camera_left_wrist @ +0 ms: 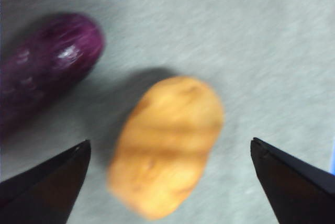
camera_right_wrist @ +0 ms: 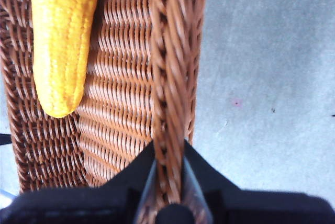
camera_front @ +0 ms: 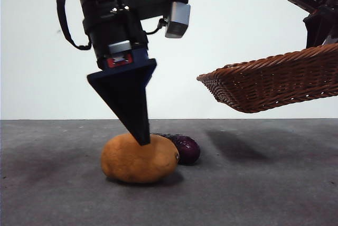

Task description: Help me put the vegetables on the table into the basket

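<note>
A tan-orange potato [camera_front: 140, 158] [camera_left_wrist: 166, 143] lies on the dark grey table [camera_front: 253, 184]. A dark purple eggplant [camera_front: 185, 148] [camera_left_wrist: 44, 67] rests just behind it. My left gripper [camera_front: 141, 140] [camera_left_wrist: 170, 153] hangs right over the potato, open, one jaw on either side of it. The brown wicker basket [camera_front: 274, 81] [camera_right_wrist: 131, 93] is held tilted in the air at the right. My right gripper [camera_right_wrist: 168, 166] is shut on its braided rim. A yellow corn cob [camera_right_wrist: 63, 41] lies inside the basket.
Bare table stretches under the raised basket and to the left of the potato. A plain white wall [camera_front: 237, 20] stands behind.
</note>
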